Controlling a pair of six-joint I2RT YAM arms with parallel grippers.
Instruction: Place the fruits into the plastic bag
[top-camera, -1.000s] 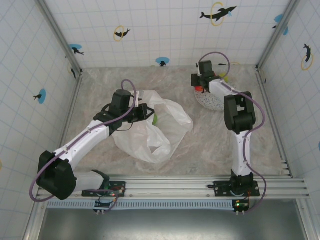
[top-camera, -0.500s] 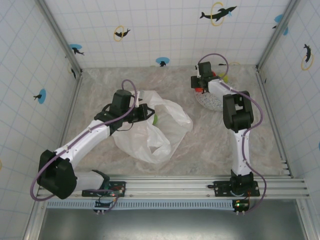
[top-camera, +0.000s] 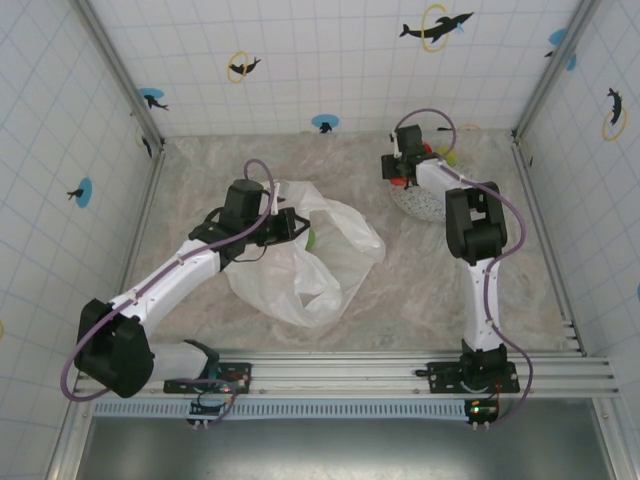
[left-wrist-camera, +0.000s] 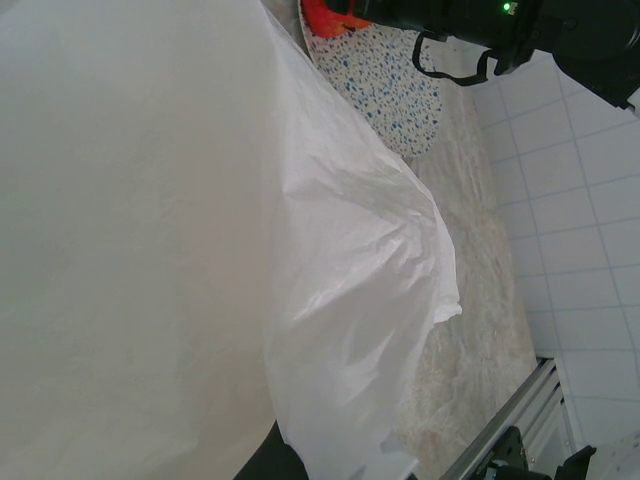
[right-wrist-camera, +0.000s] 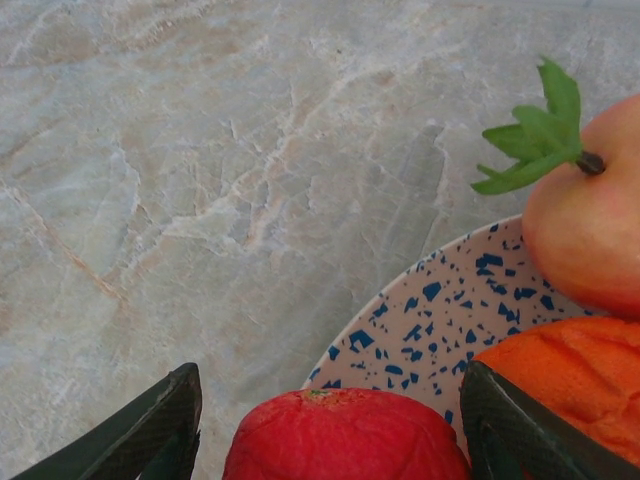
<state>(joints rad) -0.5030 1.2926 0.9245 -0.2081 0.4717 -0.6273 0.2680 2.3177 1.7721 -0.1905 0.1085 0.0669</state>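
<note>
Left of centre in the overhead view, the left gripper (top-camera: 290, 225) sits at the mouth of the plastic bag (top-camera: 320, 270). The bag lies crumpled on the marbled table (top-camera: 200, 180) in the middle of the frame. A green fruit (top-camera: 311, 238) shows inside the opening, just right of that gripper. Seen from the left wrist, the bag's white film lies across the fingers, so I cannot tell whether they are clamped on it or apart.

Toward the upper right of the overhead view stands the speckled plate (top-camera: 420, 207), with the right gripper (top-camera: 399, 178) low over its left edge. From the right wrist its jaws stand wide apart, one on each side of the red fruit (right-wrist-camera: 345, 435) at bottom centre — not closed on it. That fruit rests at the plate's rim. At lower right lies an orange fruit (right-wrist-camera: 560, 380), and above it, against the right edge, a peach-coloured fruit (right-wrist-camera: 590, 220) with a green leaf — both on the plate.
</note>
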